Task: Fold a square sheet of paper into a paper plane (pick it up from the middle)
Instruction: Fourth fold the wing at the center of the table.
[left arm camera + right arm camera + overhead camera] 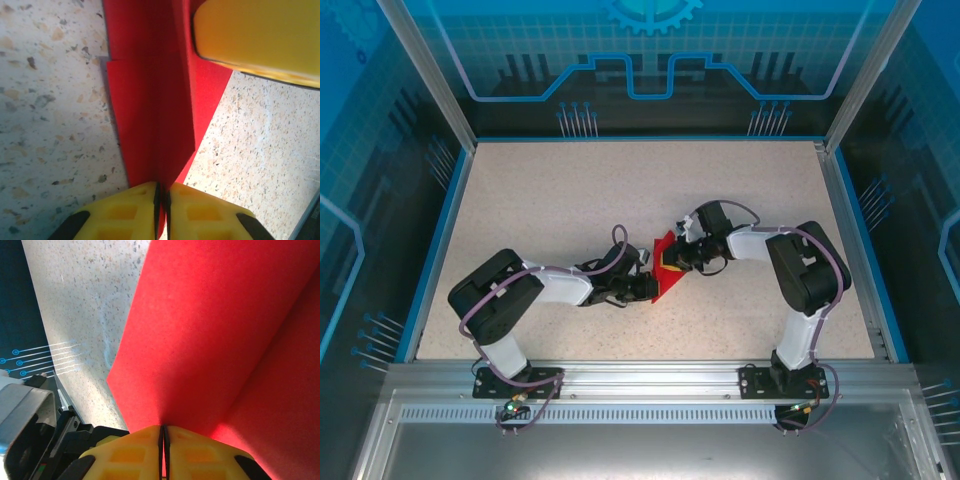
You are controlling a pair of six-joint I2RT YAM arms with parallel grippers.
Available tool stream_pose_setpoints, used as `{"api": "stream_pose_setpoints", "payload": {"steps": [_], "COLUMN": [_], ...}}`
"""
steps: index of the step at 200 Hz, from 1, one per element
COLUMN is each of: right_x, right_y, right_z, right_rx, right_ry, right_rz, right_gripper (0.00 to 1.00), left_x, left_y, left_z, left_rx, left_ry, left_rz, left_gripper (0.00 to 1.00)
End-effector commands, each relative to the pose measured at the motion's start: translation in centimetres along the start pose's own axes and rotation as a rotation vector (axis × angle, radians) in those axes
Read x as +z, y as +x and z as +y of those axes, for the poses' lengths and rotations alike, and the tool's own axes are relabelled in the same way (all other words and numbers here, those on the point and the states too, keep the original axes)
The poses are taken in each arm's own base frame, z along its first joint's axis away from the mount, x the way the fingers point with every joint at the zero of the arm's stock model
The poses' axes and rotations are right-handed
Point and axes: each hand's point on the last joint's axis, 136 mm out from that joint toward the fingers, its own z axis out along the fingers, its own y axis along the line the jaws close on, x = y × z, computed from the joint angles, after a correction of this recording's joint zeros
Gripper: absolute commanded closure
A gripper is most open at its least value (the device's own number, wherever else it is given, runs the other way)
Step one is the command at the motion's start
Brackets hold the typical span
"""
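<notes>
Red paper [667,268], part folded, is sitting in the middle of the table [570,190], pinched from two sides. Left gripper [648,288] is clamping the paper's left side: its yellow pads [125,215] are meeting on the red with only a hairline between them, a crease running away from the tips. Opposite it, right gripper [163,450] is gripping the right side, likewise closed on a flap that looks lifted. Judgement: a fold is being set. Doing it well: left anchoring the crease low and steady, right carrying its flap over slowly, edges matched before pressing, neither arm tugging, since thin paper under opposing pull is risking skew or tear.
</notes>
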Motion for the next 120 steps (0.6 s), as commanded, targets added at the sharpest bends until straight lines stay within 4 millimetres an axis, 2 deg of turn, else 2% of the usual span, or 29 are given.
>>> {"api": "stream_pose_setpoints", "payload": {"steps": [1, 23, 67, 120], "right_x": [0.1, 0.1, -0.1, -1.0], "right_y": [-0.9, -0.9, -0.9, -0.8], "right_z": [-0.4, -0.6, -0.9, 0.5], "right_rx": [0.004, 0.008, 0.017, -0.015], "right_ry": [0.012, 0.017, 0.027, -0.001], "right_rz": [-0.015, -0.018, -0.023, -0.037], "right_gripper": [0.88, 0.88, 0.88, 0.87], "left_x": [-0.6, -0.8, -0.6, -0.6], "left_y": [0.1, 0.0, 0.0, -0.4], "left_z": [0.1, -0.2, -0.3, -0.5], "left_rx": [-0.009, -0.001, 0.009, -0.022], "left_ry": [-0.002, 0.012, 0.019, 0.126], "left_rz": [0.013, 0.004, 0.015, 0.066], "left_gripper": [0.83, 0.86, 1.0, 1.0]}}
